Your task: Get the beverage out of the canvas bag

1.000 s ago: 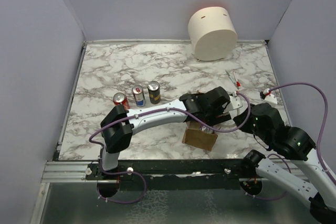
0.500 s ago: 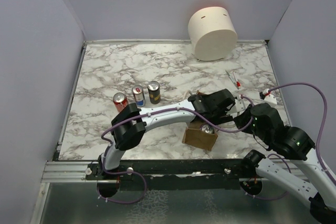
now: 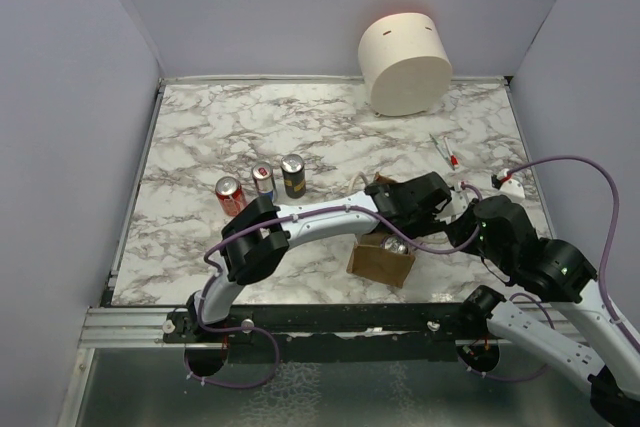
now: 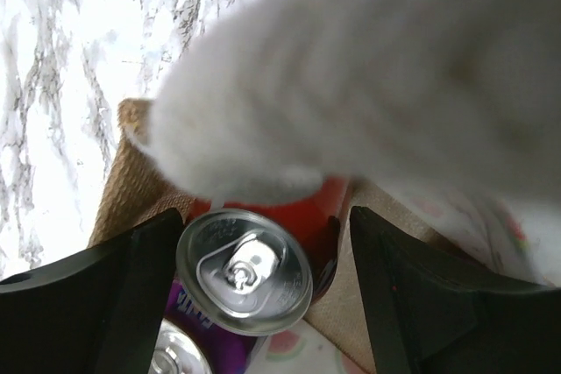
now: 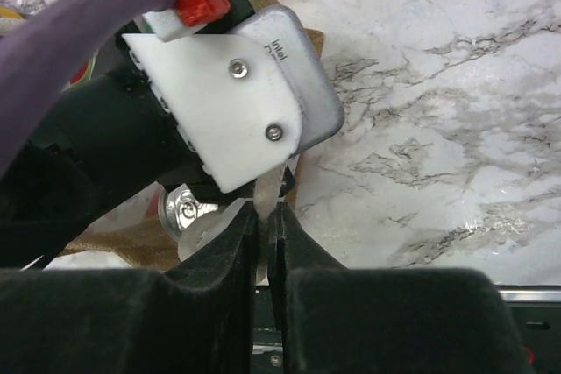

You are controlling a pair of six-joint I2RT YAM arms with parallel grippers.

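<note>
The canvas bag [image 3: 378, 259] is a small tan tote on the near table, between the arms. In the left wrist view a beverage, a red can [image 4: 244, 271] with a silver top, stands inside it beside a purple can [image 4: 197, 326]. My left gripper [image 4: 263, 234] is down in the bag's mouth and open, one finger on each side of the red can. The left finger is against the can and the right finger [image 4: 412, 304] is slightly off it. My right gripper [image 5: 266, 216] is shut on the bag's white rope handle [image 5: 282, 183] and holds it up at the bag's right side.
Three cans stand on the marble to the left: red [image 3: 229, 193], blue-silver [image 3: 263, 182] and dark [image 3: 292, 174]. A large cream cylinder [image 3: 405, 62] sits at the back right. A small pen-like item [image 3: 445, 152] and a white-red piece [image 3: 508, 183] lie near the right wall.
My left arm has stretched further right and its gripper has sunk into the bag. Its fingers have narrowed around the red can. The right gripper has kept its hold on the handle.
</note>
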